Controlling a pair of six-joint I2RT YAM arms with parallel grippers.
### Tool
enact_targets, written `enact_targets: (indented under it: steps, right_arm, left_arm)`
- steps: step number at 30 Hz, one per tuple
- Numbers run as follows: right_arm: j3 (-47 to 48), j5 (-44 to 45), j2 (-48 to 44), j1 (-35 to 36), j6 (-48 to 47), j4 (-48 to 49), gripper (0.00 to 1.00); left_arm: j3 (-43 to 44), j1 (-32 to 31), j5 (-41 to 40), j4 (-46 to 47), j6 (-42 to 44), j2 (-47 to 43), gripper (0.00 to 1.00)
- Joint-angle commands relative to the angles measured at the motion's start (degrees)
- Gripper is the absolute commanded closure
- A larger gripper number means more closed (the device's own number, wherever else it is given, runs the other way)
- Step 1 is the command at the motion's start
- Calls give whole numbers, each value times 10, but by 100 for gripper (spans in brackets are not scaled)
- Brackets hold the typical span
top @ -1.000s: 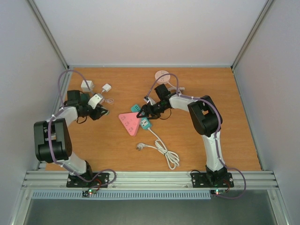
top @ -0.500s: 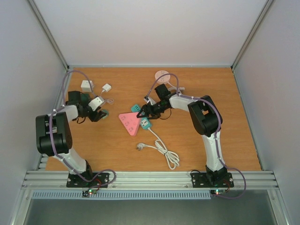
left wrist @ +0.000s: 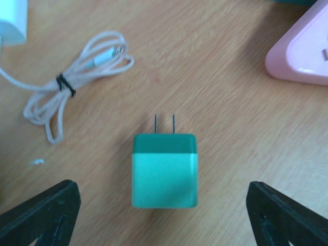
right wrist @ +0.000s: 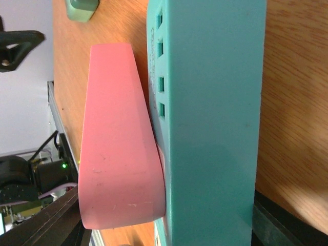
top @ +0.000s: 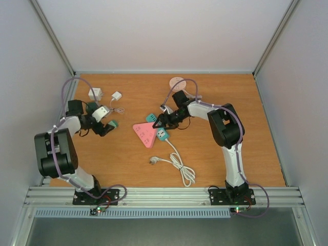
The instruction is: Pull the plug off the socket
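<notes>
Coiled white cable (top: 179,166) sits nearest on the worktop (top: 246,128). Just behind it, the pink socket (top: 145,134) has a teal adapter (right wrist: 215,118) tight against its side. Right jaws straddle both, can't tell if they're clamped. Further left, the left jaws hang wide open over a loose teal plug (left wrist: 164,171), prongs pointing away from them.
</notes>
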Motion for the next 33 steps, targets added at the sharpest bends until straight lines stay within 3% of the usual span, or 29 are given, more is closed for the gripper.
enact_targets:
  steps: [1, 9, 12, 14, 19, 22, 33]
  right_arm:
    - [1, 104, 28, -8, -124, -105, 62]
    - [6, 120, 26, -8, -214, -155, 60]
    - [30, 134, 28, -8, -229, -159, 55]
    - [47, 149, 26, -8, -230, -157, 48]
    - [47, 164, -18, -11, -231, -141, 16]
    - [12, 176, -65, -13, -239, -109, 7]
    - [-184, 249, -230, -11, -240, 23, 6]
  left_arm:
    - [-10, -3, 31, -11, 1, -57, 5]
    - [-21, -64, 8, -28, -58, -115, 0]
    - [-29, -104, 2, -17, -87, -135, 0]
    - [-31, -128, 4, -7, -114, -145, 0]
    - [-25, -152, 12, 18, -186, -156, 0]
    - [-23, -151, -1, 39, -223, -159, 0]
    - [10, -152, 22, 36, -309, -155, 0]
